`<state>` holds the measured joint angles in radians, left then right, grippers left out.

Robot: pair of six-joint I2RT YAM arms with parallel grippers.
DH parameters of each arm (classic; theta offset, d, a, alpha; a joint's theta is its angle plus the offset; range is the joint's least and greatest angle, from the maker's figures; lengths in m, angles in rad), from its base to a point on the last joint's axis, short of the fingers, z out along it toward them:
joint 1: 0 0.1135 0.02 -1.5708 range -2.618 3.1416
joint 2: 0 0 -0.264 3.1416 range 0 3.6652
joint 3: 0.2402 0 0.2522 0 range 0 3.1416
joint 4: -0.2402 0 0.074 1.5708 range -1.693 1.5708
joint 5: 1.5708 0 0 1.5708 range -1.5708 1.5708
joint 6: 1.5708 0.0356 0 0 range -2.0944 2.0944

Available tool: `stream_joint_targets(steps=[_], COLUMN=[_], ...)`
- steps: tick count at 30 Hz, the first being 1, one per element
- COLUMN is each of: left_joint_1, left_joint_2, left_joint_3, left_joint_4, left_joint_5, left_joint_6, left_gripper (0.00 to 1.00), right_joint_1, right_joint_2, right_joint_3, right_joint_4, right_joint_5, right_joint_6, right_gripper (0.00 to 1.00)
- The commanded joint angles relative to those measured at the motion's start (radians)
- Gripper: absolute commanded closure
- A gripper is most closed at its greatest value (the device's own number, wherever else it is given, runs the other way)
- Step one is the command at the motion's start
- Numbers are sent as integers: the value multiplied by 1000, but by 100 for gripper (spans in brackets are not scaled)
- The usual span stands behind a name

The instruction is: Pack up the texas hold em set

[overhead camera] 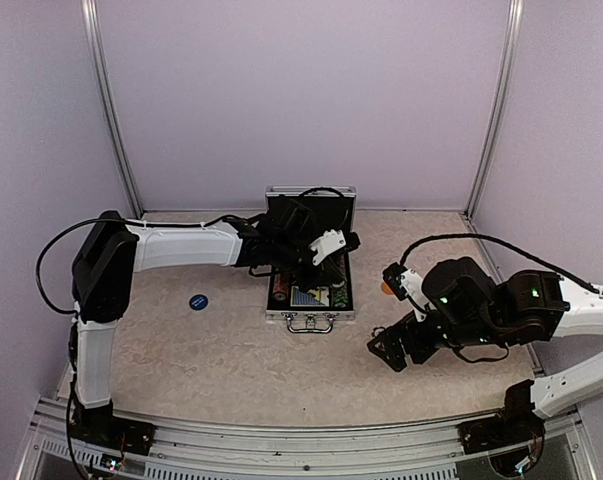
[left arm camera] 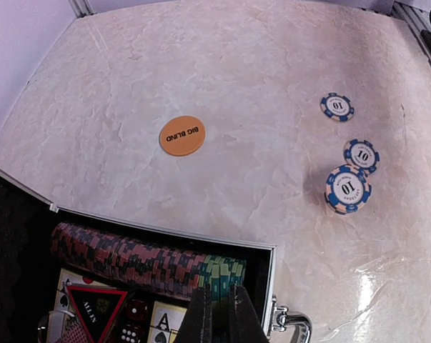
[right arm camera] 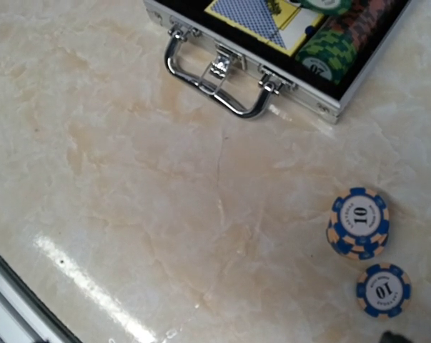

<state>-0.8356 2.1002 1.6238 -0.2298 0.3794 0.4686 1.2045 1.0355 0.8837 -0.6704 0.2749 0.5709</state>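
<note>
The case (overhead camera: 311, 300) is a small silver aluminium box with ribbed edges and a black lining, standing open in the middle of the table (left arm camera: 236, 64) with its lid (overhead camera: 346, 210) upright at the back and its chrome handle (right arm camera: 214, 75) lying flat at the front. Inside, one long row of red-and-black chips (left arm camera: 122, 256) runs on edge into a shorter run of green chips (left arm camera: 222, 273). Beside the row lie two card decks (left arm camera: 93, 307), face up in the left wrist view, with red dice (left arm camera: 134, 314) between them; at least two dice show. Outside the case, three lots of blue-and-cream chips (left arm camera: 337, 107) marked 10 rest on the table to its right: one short stack (left arm camera: 347, 189) and two lower lots beyond it, whose height I cannot tell. There are two round discs, one orange disc (left arm camera: 182, 136) printed BIG BLIND to the right of the case and one blue disc (overhead camera: 198, 301) well apart on its left. The left fingers (left arm camera: 201, 321) are apart with green chips between them and hang over the case's front right corner, above the end of the green chips and just beside the handle. The right fingers (overhead camera: 386, 348) are over bare table in front of and to the right of the case, apart from it and near the loose blue chips; whether they are spread or closed I cannot tell.
</note>
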Motion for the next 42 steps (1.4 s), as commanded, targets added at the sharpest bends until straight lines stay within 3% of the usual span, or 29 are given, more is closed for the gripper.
stream_joint_targets(steps=[1, 7, 17, 27, 34, 42], left_joint_1=[-24, -53, -53, -56, -56, -77], left_joint_2=[57, 149, 162, 92, -19, -24], left_joint_3=[64, 145, 129, 45, -49, -25], left_joint_4=[-59, -141, -131, 27, 97, 2], left_joint_5=[-27, -67, -76, -242, -178, -137], left_joint_6=[106, 154, 152, 104, 98, 121], left_gripper=[100, 100, 100, 100, 100, 100], right_joint_1=[-13, -16, -19, -23, -24, -28], right_joint_2=[-18, -14, -8, 15, 26, 31], right_joint_3=[-13, -14, -16, -18, -22, -20], right_joint_4=[17, 21, 24, 35, 47, 54], right_joint_5=[5, -2, -13, -20, -28, -38], right_joint_6=[11, 18, 20, 15, 12, 8], right_gripper=[0, 0, 0, 0, 0, 0])
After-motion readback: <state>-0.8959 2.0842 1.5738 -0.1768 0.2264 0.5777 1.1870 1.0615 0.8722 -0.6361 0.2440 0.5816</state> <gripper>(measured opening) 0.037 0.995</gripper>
